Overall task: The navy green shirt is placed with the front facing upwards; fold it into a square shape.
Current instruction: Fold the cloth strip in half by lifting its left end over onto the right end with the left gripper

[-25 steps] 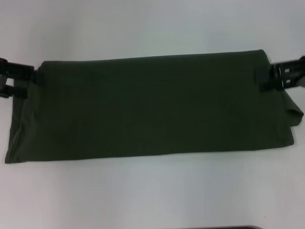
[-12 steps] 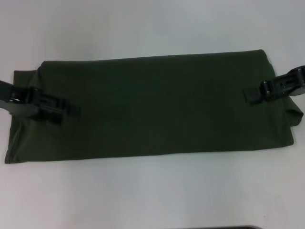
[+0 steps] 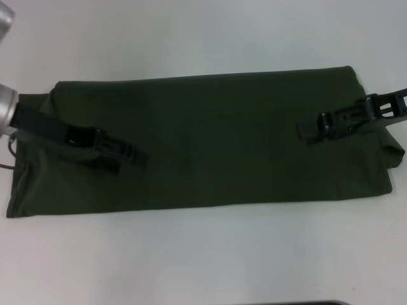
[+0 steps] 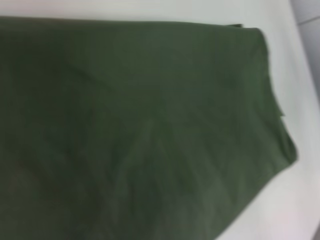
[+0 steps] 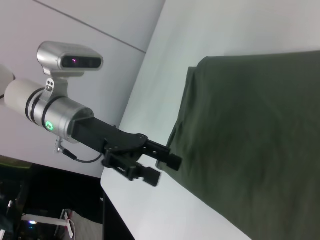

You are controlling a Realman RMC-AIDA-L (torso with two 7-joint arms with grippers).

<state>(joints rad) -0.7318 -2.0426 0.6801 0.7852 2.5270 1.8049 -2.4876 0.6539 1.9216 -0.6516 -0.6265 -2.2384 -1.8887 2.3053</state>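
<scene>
The navy green shirt [image 3: 216,140] lies flat on the white table as a long folded band, plain cloth up, with no lettering or collar showing. My left gripper [image 3: 130,159] hovers over the band's left part, open and empty; the right wrist view shows the same left gripper [image 5: 161,169] with its fingers apart above the shirt [image 5: 260,140]. Over the band's right part is my right gripper [image 3: 308,130], open, with nothing in it. In the left wrist view the shirt's end and the white table around it show.
The white table [image 3: 203,254] extends around the shirt on all sides. A loose flap of cloth [image 3: 394,152] sticks out at the band's right end. A dark edge [image 3: 324,303] shows at the table's near side.
Both grippers have moved inward from the shirt's two ends to above the cloth, the left one farther. The shirt has not shifted.
</scene>
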